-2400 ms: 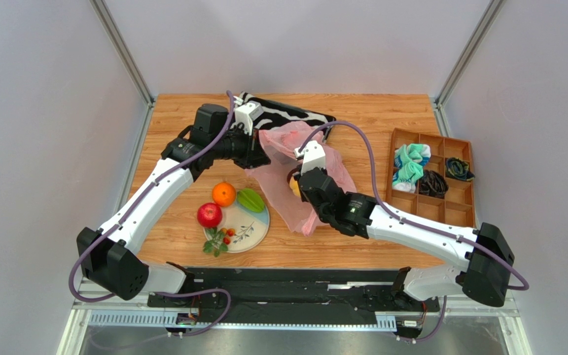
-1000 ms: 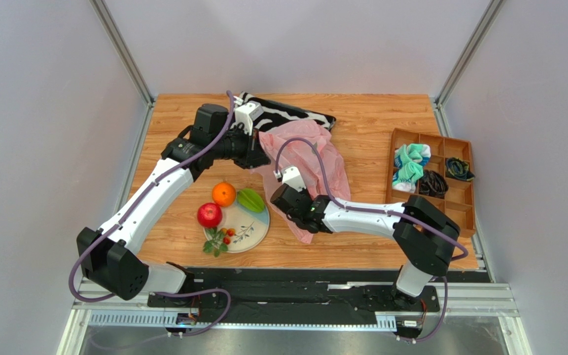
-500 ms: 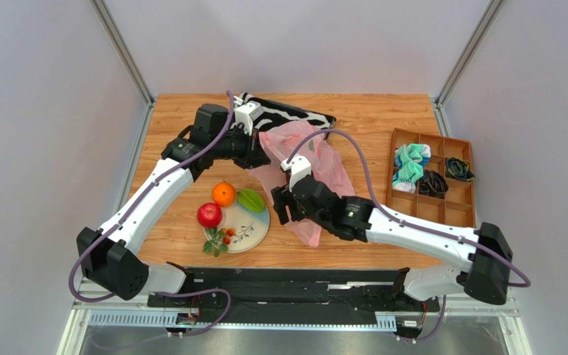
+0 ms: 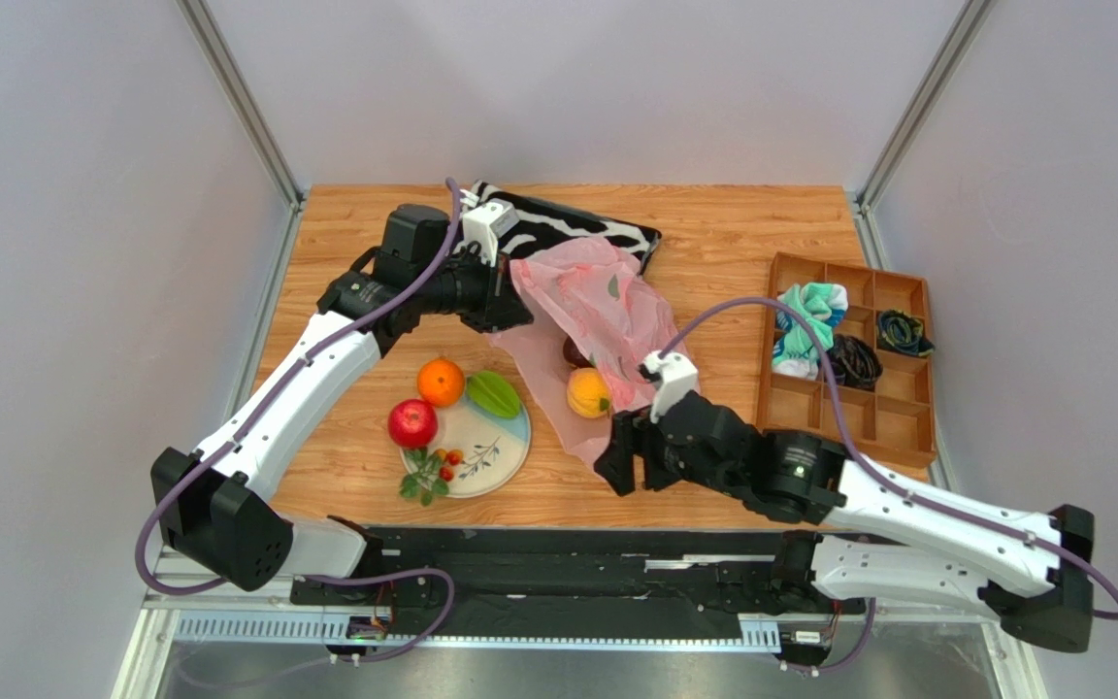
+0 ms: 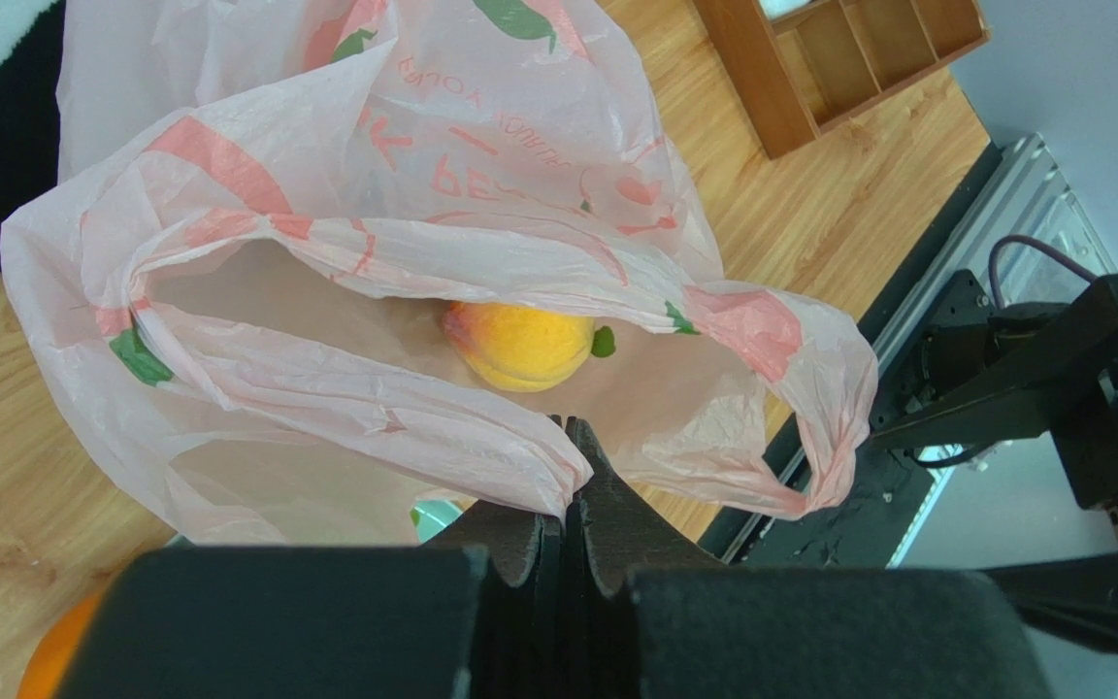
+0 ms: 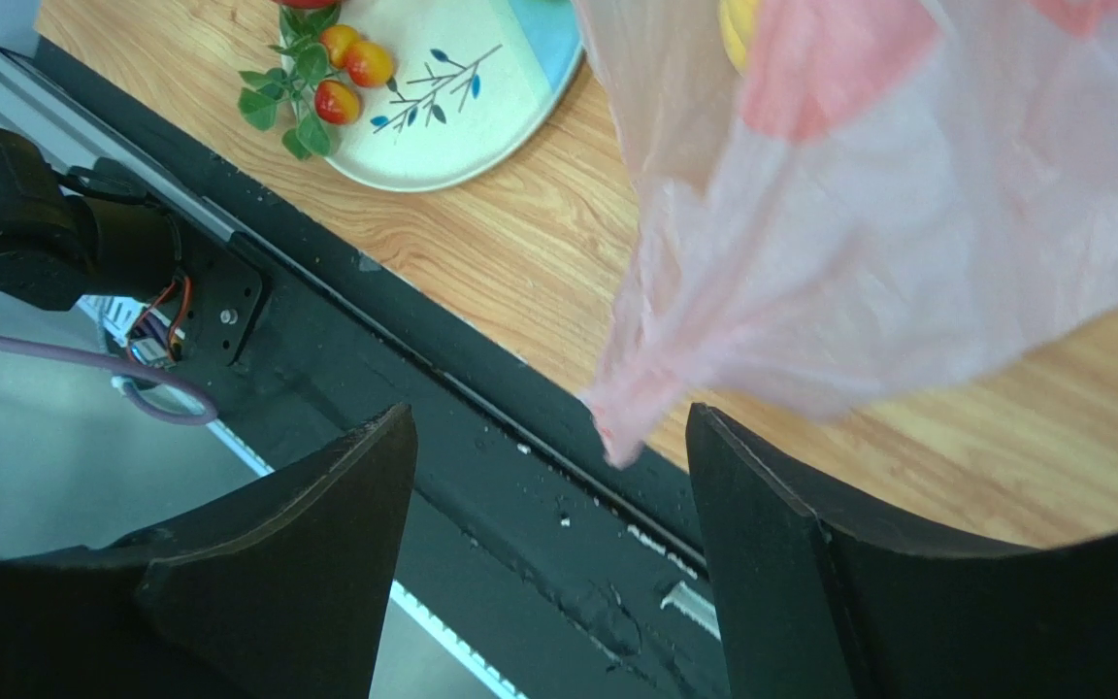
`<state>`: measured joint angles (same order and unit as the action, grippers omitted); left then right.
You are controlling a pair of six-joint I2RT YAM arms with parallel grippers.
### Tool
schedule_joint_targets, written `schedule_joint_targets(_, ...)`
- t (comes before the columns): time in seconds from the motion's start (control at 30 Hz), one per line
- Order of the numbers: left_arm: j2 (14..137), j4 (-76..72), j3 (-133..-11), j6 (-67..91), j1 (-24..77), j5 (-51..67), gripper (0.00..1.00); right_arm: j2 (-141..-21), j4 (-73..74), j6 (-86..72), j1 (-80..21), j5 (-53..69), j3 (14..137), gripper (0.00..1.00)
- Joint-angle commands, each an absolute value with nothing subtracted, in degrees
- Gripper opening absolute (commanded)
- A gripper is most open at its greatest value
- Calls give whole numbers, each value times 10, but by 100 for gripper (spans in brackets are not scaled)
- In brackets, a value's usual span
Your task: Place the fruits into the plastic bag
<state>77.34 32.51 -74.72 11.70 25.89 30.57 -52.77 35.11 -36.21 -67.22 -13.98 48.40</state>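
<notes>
Pinching the rim of the plastic bag [image 5: 492, 175], the left gripper [image 5: 568, 441] has its fingers [image 5: 602, 510] pressed flat together with pink film caught between the tips, and the bag's mouth gapes at the centre of the left wrist view; inside that mouth lies a yellow-orange fruit [image 5: 518, 344], resting on the bag's lower layer; from above it shows near the middle of the frame.

The right gripper [image 6: 548, 437] has its fingers [image 6: 324, 554] spread wide, one at lower left and one at lower right of its wrist view, holding nothing; the bag's drooping corner appears between them, though whether it touches them I cannot tell; from above, this gripper sits just below the bag, near the lower edge of the wooden surface [image 4: 755, 219].

Left of the bag, a red apple [image 4: 411, 424], a green ridged fruit [image 4: 494, 393] and a berry sprig [image 4: 431, 474] sit on a plate [image 4: 499, 444]; an orange [image 4: 441, 382] sits at its upper edge; a zebra-striped pouch [image 4: 580, 230] lies at upper centre, touching the bag; a wooden tray [image 4: 900, 423] stands at the right, well apart.
</notes>
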Motion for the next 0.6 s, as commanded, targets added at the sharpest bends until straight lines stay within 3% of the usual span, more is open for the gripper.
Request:
schedule_joint_targets(0.0,753,319,-747,125,263,319,0,-440,395,-461,-676,-149,448,72)
schedule_joint_targets(0.27,751,318,-746,124,263,320,0,-418,365,-493,-676,-148,382,71)
schedule_joint_targets(0.4,751,319,-746,124,263,317,0,-455,324,-479,-677,-154,374,61)
schedule_joint_targets(0.57,751,319,-746,122,263,316,0,-508,275,-474,-676,-171,378,58)
